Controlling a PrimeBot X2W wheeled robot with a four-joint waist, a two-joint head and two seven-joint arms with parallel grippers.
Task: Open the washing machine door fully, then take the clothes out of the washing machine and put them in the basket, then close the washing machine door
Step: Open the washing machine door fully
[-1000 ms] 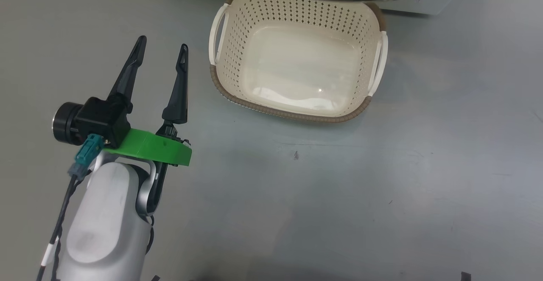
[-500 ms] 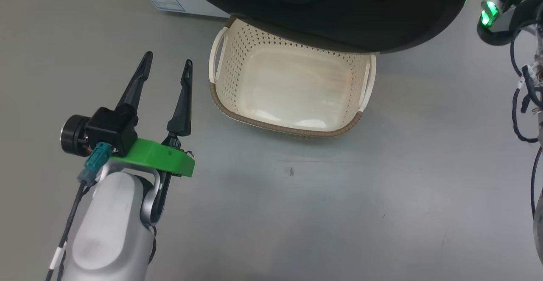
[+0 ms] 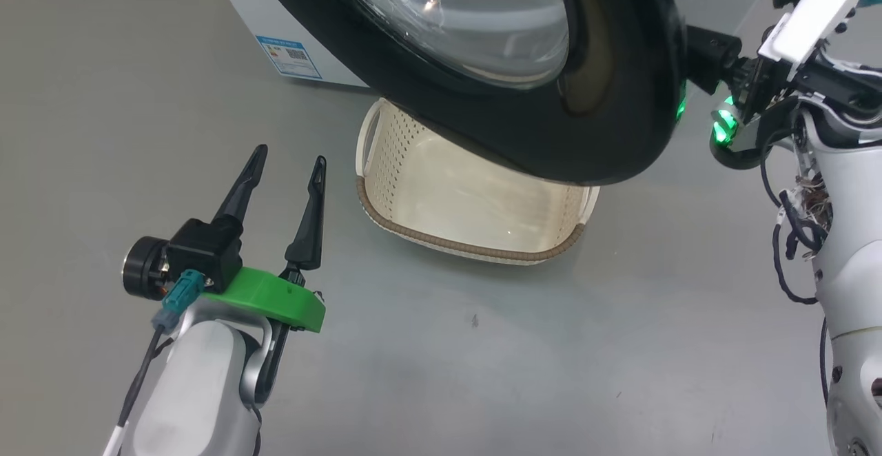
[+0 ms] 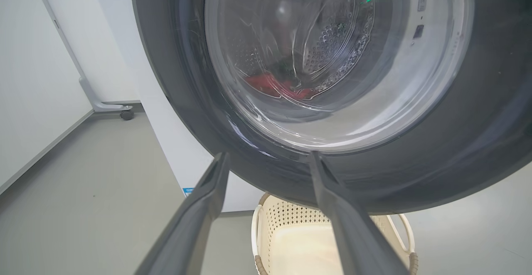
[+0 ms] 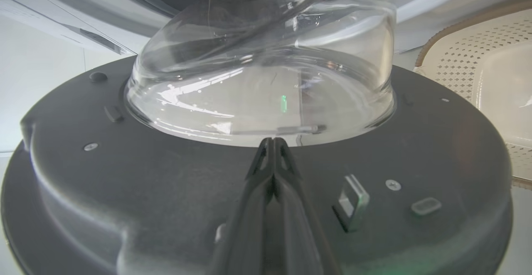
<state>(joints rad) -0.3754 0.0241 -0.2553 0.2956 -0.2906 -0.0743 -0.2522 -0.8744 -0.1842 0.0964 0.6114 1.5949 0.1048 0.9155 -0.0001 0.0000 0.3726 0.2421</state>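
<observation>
Head view: washing machine door [image 3: 482, 43] stands swung out from the white washing machine [image 3: 275, 22] and covers the far part of the basket [image 3: 386, 167], which sits on the grey floor [image 3: 482, 373]. A blue label sticker [image 3: 293, 56] is on the machine's front.

Left wrist view adds what the head view lacks. Through the door glass, the perforated drum [image 4: 332, 46] and a patch of red clothes [image 4: 276, 86] lie low inside it. Both basket handles [image 4: 254, 233] also show below the door rim.

Right wrist view gives the door's inner face, with the glass bowl [image 5: 266, 79] bulging out and a latch [image 5: 351, 202].

Fingers: left gripper [image 3: 290, 154] is spread wide, holds nothing and hangs over the floor left of the basket. Right gripper [image 5: 272, 142] has its fingers pressed together with nothing between them. Its tips are at the foot of the glass bowl; contact with the door cannot be told.

Count: one door, one machine, one basket, two handles, two grippers. There is one red patch; the number of garments cannot be told.
</observation>
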